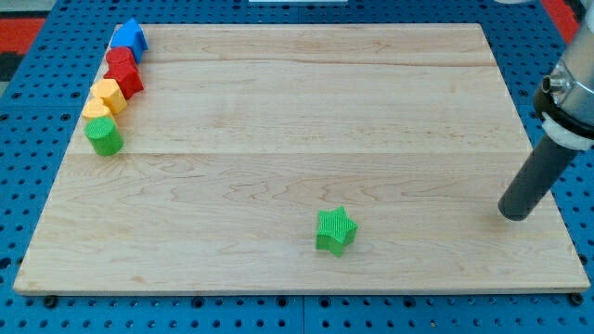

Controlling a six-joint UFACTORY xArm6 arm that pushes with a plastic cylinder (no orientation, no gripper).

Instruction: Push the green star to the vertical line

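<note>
Green star waits alone, low on your pale wooden board [297, 102].
There's no claw, just my tip [513, 216], well right of the ribbed green plastic star [335, 230]; it looks light, rigid, slippery. Push its right face toward the 7 blocks lined along the left edge.

My tip [513, 215] rests on the wooden board [278, 121] near its right edge. Toward the view's left of it, the nearest thing standing on the wood is the green star [335, 230], well apart and slightly lower. Far off at the top-left, well away from my tip, a close column runs down the board's left edge: two blue blocks [129, 36], two red blocks [122, 70], two yellow-orange blocks [103, 100], green cylinder [104, 135].
</note>
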